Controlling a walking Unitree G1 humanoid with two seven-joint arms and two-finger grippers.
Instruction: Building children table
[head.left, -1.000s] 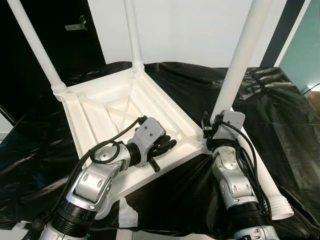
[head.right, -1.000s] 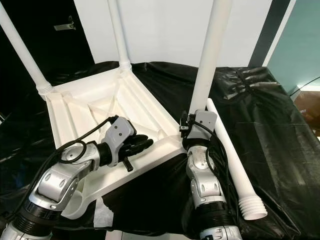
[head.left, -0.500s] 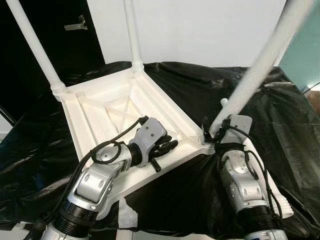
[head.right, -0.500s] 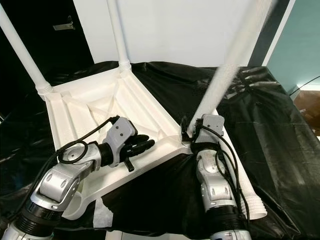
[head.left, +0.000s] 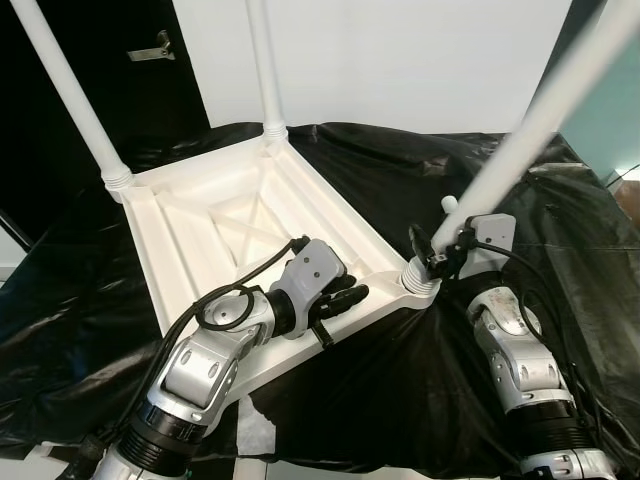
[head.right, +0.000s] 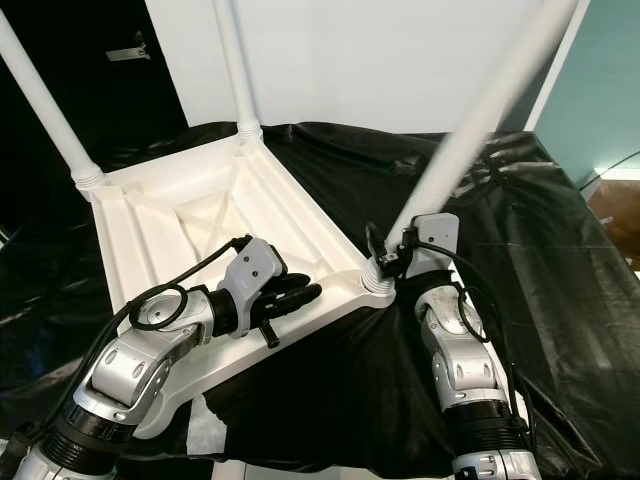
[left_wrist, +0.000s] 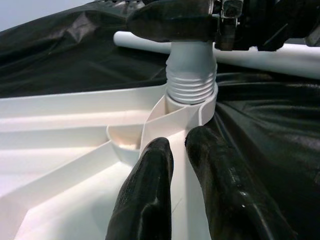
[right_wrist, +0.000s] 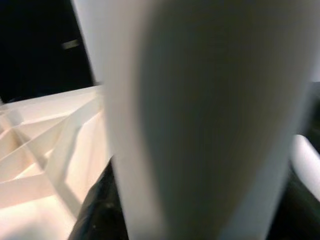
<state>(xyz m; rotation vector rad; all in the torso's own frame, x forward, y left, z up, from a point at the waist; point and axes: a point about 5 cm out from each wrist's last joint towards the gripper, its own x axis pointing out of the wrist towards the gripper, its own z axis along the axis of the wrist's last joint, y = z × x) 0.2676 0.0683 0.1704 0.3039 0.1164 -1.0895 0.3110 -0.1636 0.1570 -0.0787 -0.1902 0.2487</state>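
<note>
While the white table top (head.left: 215, 215) lies upside down on the black sheet (head.left: 380, 180), the right gripper (head.left: 437, 262) holds a white leg (head.left: 520, 140) tight near its ribbed end, which sits in the near corner hole but leans far to the right. The left gripper (left_wrist: 182, 150), fingers almost together and holding nothing, hovers over the table top near that hole. Two legs (head.left: 75, 95) already stand up straight at the far corners. Next, I think, this leg must be stood straight and pushed or twisted in.
</note>
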